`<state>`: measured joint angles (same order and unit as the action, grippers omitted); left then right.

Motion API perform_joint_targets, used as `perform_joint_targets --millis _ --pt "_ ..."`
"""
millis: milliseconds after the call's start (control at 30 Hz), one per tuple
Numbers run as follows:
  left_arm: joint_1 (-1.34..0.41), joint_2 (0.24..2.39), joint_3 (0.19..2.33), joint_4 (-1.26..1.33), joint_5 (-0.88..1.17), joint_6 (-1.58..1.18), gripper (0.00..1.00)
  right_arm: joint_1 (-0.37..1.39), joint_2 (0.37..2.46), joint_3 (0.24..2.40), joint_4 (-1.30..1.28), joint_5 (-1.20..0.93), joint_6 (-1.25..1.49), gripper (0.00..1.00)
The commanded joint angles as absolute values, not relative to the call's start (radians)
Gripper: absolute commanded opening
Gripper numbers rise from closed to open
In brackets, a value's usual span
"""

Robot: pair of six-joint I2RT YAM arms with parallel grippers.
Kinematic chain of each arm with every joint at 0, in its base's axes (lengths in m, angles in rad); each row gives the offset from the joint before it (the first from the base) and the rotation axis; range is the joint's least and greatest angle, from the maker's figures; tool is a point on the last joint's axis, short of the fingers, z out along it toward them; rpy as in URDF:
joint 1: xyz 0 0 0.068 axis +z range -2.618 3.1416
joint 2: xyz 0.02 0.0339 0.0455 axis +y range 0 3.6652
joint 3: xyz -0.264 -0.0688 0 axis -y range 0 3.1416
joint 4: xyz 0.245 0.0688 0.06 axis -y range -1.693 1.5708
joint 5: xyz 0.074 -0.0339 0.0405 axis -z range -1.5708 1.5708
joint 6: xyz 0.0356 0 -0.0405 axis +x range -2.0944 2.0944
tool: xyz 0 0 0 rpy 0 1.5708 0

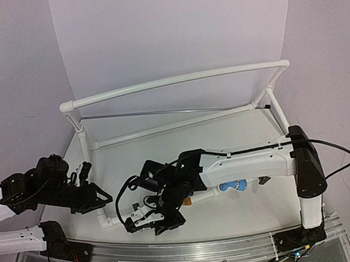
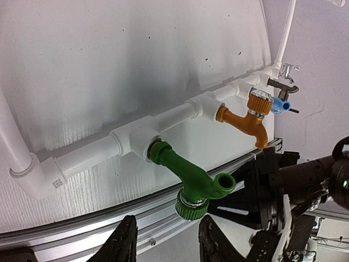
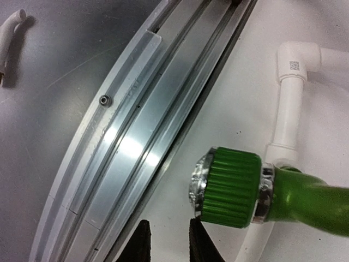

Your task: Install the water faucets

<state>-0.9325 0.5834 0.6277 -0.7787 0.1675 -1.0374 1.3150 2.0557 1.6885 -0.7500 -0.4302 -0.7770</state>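
Observation:
The green faucet (image 2: 191, 174) is threaded into a tee of the white pipe frame (image 2: 87, 155). Its ribbed knob (image 3: 229, 185) points at the near edge. My left gripper (image 2: 166, 243) is open, just below the knob and not touching it. My right gripper (image 3: 170, 243) is open with a narrow gap and holds nothing; one finger (image 3: 200, 243) lies close under the knob. Further along the pipe sit the golden-orange faucet (image 2: 248, 117), the blue one (image 2: 279, 105), the dark grey one (image 2: 281, 84) and the silver one (image 2: 288, 71). In the top view my right gripper (image 1: 155, 220) hides the green faucet.
The white pipe frame (image 1: 177, 79) stands across the table, its front rail low near me. An aluminium rail (image 1: 190, 251) runs along the near edge and shows in the right wrist view (image 3: 136, 125). My left gripper (image 1: 104, 197) and right arm (image 1: 250, 164) crowd the front pipe.

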Motion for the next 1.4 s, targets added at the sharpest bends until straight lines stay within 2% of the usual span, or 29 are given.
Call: perform_joint_targets --millis 0,333,500,933,1100,1367 --pt "-0.933 0.562 0.638 -0.792 0.114 -1.064 0.41 1.347 2.094 1.733 -0.672 -0.398 -0.703 0.3" --pt "-0.933 0.514 0.64 -0.816 0.043 -1.097 0.45 1.408 2.126 1.792 -0.578 -0.271 -0.592 0.55" --pt "-0.933 0.489 0.653 -0.862 -0.024 -1.12 0.49 1.442 2.147 1.825 -0.553 -0.205 -0.56 0.59" --pt "-0.932 0.468 0.675 -0.919 -0.086 -1.15 0.54 1.447 2.228 1.973 -0.512 0.05 -0.455 0.61" --pt "-0.933 0.465 0.682 -0.937 -0.107 -1.16 0.54 1.447 2.244 2.005 -0.512 0.158 -0.424 0.56" --pt "-0.933 0.449 0.697 -0.973 -0.141 -1.183 0.55 1.436 2.236 2.012 -0.512 0.274 -0.414 0.42"
